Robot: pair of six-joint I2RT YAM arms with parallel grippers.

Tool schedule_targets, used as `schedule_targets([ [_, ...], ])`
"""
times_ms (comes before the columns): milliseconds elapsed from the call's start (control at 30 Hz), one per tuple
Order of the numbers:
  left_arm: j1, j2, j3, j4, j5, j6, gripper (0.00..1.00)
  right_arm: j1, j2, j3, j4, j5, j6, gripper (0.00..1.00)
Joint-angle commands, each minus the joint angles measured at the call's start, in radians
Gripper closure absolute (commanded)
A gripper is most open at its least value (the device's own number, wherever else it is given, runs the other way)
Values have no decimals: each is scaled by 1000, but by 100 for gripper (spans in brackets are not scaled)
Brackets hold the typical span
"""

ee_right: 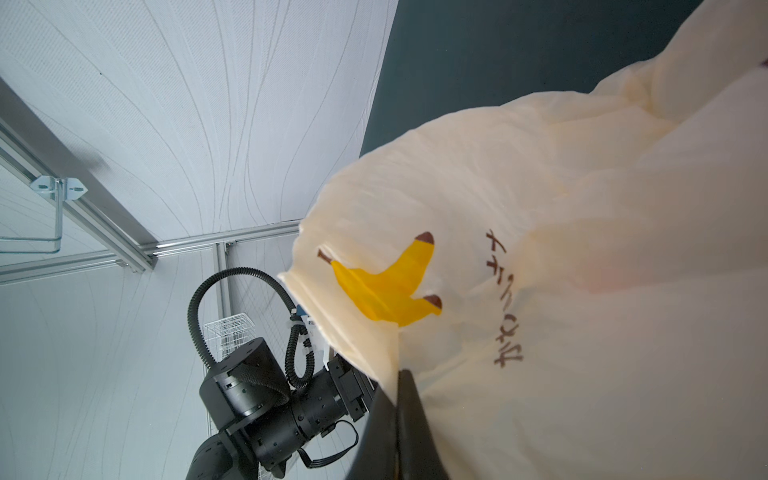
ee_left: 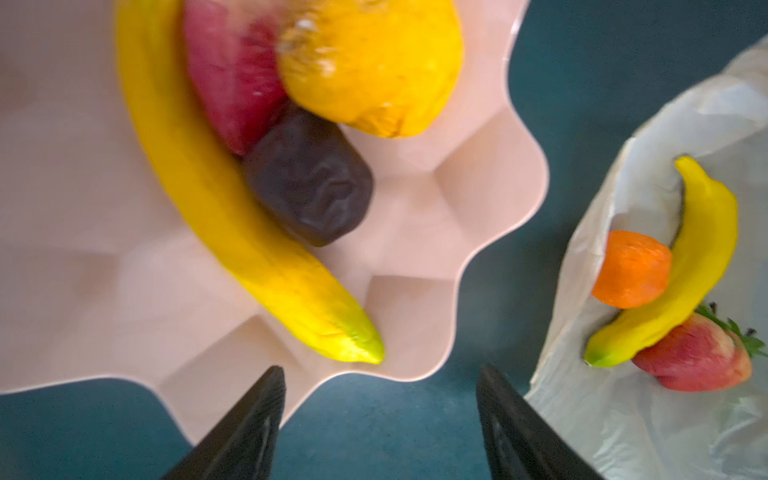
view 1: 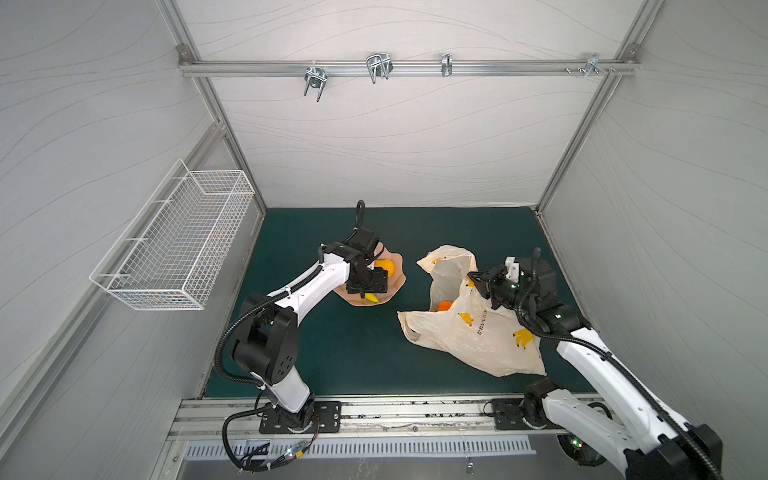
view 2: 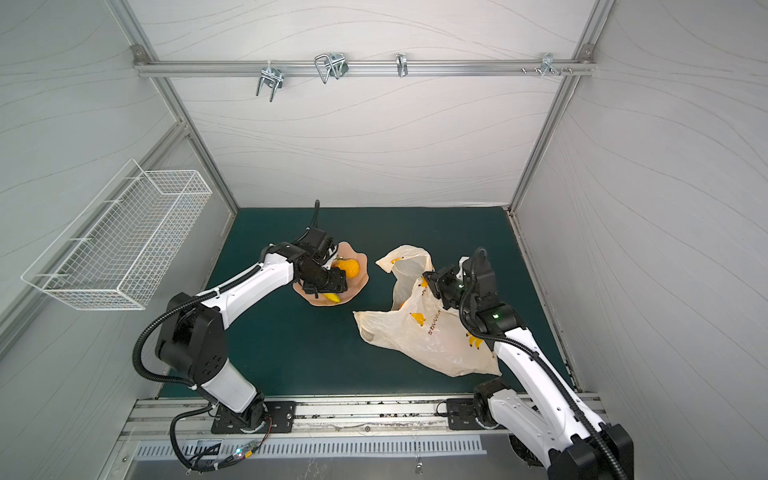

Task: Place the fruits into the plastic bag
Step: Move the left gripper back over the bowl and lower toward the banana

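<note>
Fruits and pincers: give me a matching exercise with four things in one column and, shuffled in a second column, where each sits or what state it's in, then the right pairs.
Column one
1. orange
2. dark brown fruit
3. left pincer
4. right pincer

Column two
A. shut on an edge of the plastic bag
B. lying in the pink bowl
C. open, holding nothing
D. inside the plastic bag

Pairs: 1-D, 2-B, 3-C, 4-A
</note>
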Motion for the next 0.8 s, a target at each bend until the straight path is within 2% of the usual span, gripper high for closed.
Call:
schedule_targets([
  [0, 19, -9, 6, -55, -89, 19, 26, -5, -20, 4, -17, 8, 6, 100],
  [400, 46, 55, 31, -78, -156, -2, 32, -5, -24, 3, -27, 11, 2, 100],
  [767, 57, 100, 54, -66, -174, -9, 38, -5, -28, 3, -30, 9, 2, 100],
])
